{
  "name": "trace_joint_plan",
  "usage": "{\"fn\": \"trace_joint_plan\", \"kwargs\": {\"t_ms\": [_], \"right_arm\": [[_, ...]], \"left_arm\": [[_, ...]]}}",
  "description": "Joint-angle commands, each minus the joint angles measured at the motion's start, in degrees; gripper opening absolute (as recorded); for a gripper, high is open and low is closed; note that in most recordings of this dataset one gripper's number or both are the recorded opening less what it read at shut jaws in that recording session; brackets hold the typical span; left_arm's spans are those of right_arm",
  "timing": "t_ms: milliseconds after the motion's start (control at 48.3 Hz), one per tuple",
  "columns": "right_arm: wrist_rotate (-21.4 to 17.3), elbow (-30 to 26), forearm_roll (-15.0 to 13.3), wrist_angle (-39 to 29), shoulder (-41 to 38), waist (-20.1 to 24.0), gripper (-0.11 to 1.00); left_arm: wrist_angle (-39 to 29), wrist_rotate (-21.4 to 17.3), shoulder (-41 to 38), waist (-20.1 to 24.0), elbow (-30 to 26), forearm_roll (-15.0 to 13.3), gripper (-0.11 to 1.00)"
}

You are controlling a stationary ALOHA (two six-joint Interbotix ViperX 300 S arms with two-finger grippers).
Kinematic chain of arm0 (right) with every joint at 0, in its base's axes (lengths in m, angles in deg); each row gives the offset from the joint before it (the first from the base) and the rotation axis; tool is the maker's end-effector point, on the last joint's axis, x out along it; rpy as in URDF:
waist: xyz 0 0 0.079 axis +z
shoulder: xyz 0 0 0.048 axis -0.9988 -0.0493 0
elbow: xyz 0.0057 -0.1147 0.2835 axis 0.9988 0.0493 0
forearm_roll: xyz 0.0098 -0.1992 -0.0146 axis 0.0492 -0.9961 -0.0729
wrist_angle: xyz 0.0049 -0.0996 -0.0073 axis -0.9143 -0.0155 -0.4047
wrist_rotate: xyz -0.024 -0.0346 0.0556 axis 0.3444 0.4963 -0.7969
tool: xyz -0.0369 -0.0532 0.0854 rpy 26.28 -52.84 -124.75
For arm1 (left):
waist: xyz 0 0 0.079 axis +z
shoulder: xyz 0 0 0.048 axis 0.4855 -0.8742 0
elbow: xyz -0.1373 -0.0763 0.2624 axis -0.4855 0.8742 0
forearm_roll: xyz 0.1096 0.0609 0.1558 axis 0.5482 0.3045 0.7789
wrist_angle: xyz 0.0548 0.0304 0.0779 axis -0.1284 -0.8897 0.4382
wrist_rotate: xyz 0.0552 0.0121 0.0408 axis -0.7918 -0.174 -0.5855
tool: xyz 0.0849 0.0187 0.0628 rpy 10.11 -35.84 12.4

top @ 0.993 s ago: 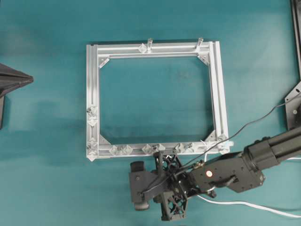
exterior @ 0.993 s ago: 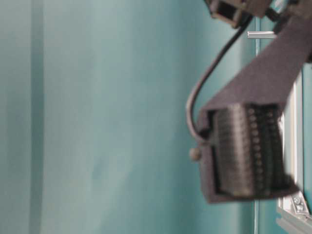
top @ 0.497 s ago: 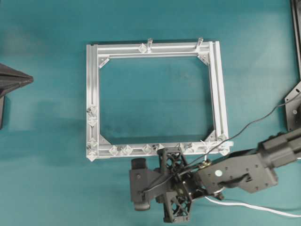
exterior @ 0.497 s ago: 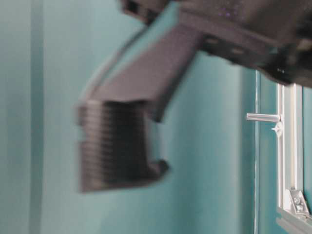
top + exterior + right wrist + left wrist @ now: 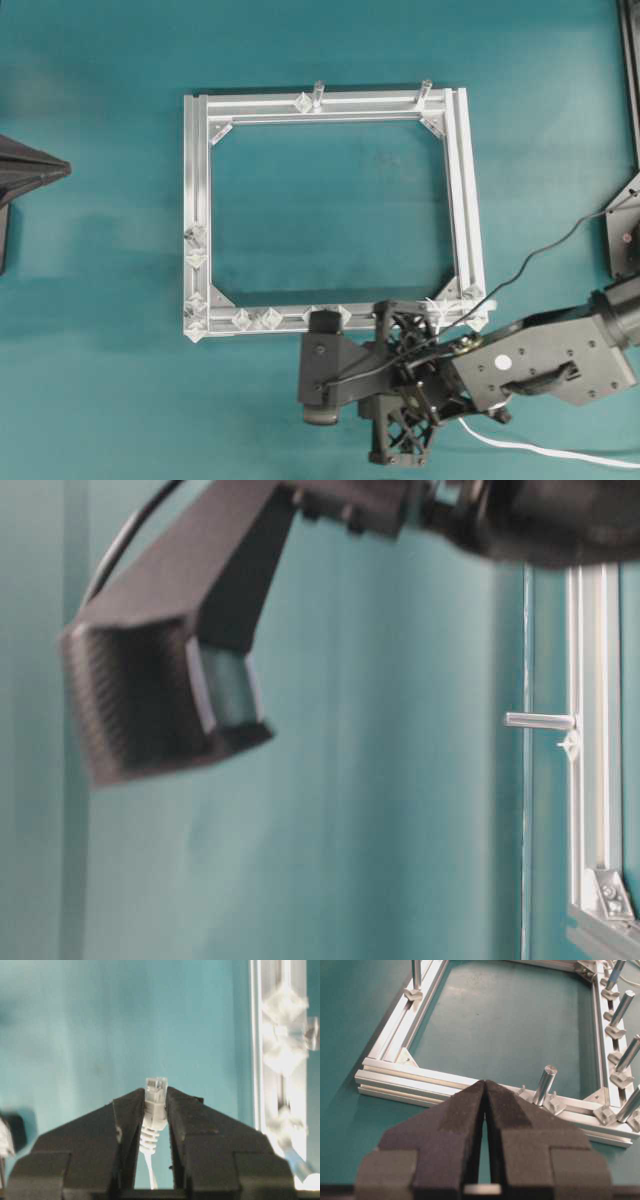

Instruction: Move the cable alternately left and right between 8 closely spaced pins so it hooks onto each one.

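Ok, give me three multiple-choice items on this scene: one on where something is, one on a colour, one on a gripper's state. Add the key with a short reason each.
1. Where is the right gripper in the overhead view?
A. Inside the frame opening
B. Just outside the bottom rail of the frame
C. Above the top rail

2. What colour is the cable?
A. White
B. Red
C. Yellow

3. What is the state of the right gripper?
A. Wide open and empty
B. Shut on a pin
C. Shut on the plug

Key:
1 B: the overhead view shows it below the bottom rail, near the right corner.
2 A: the right wrist view shows a white cord and pale plug.
3 C: the right wrist view shows both fingers pressed against the plug's sides.
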Motion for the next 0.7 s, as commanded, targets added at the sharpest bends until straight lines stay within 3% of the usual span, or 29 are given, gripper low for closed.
{"fn": "trace_joint_plan", "kwargs": {"t_ms": [0, 103, 497, 683], "right_arm": [[-1.8, 0.5, -0.4, -0.1, 2.8, 0.7, 0.19], [-5.1, 2.1, -1.1, -0.1, 4.0, 1.2, 0.19], [-20.1, 9.1, -8.3, -0.4, 9.7, 1.8, 0.19], [-27.6, 11.9, -9.6, -0.7, 11.6, 1.8, 0.19]], "left_arm": [[0.4, 1.1, -0.5, 0.1, -0.5, 0.2, 0.01], [0.4, 1.2, -0.4, 0.1, -0.5, 0.1, 0.01], [0.4, 1.2, -0.4, 0.1, -0.5, 0.2, 0.01], [0.4, 1.2, -0.4, 0.1, -0.5, 0.1, 0.01]]}}
